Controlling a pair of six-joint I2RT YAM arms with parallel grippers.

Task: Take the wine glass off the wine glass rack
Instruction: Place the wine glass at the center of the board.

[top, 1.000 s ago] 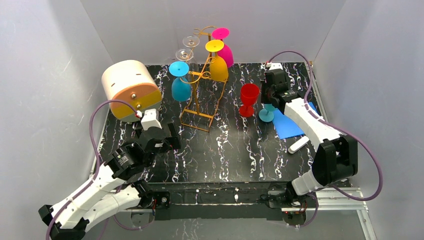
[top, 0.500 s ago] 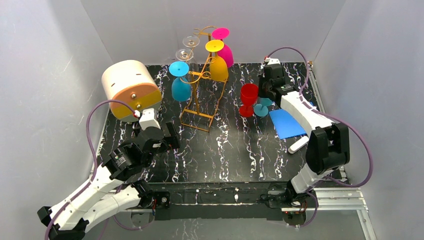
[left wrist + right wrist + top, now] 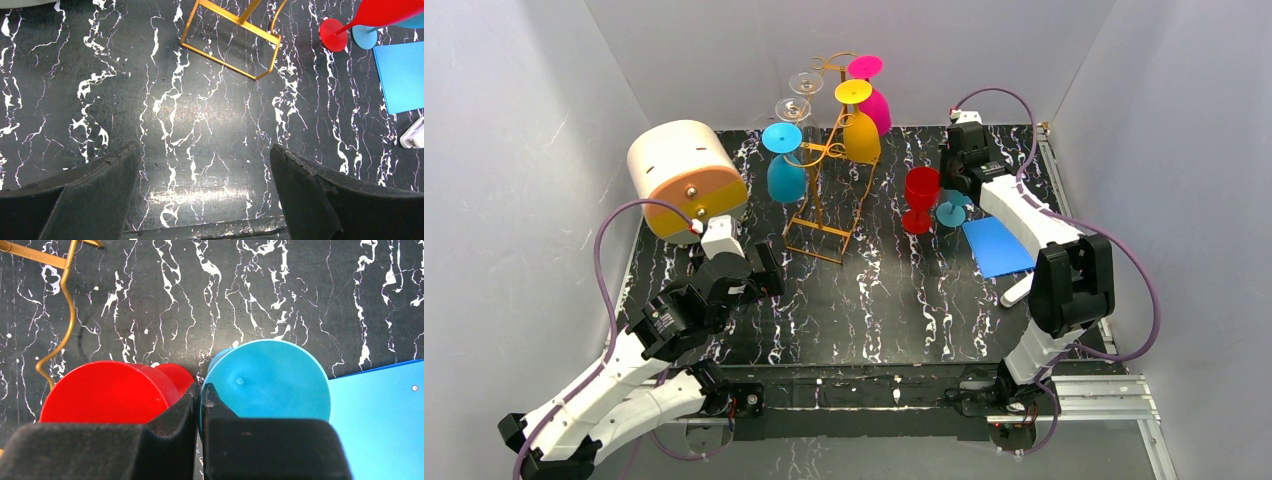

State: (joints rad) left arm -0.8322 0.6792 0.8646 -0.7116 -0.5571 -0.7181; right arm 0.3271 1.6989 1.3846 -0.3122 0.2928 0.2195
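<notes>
On the black marbled tabletop (image 3: 904,300), our right gripper (image 3: 200,396) pinches a teal plastic wine glass (image 3: 272,380) by its round edge, beside a red plastic goblet (image 3: 107,392). Our left gripper (image 3: 204,150) gapes wide.

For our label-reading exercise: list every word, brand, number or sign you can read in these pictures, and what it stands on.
None can be read.
The cylindrical box, the blue sheet, the wine glass rack, the red glass and the blue glass beside it carry no print.
Any marking on the left arm's motor housing is too small to read.
</notes>
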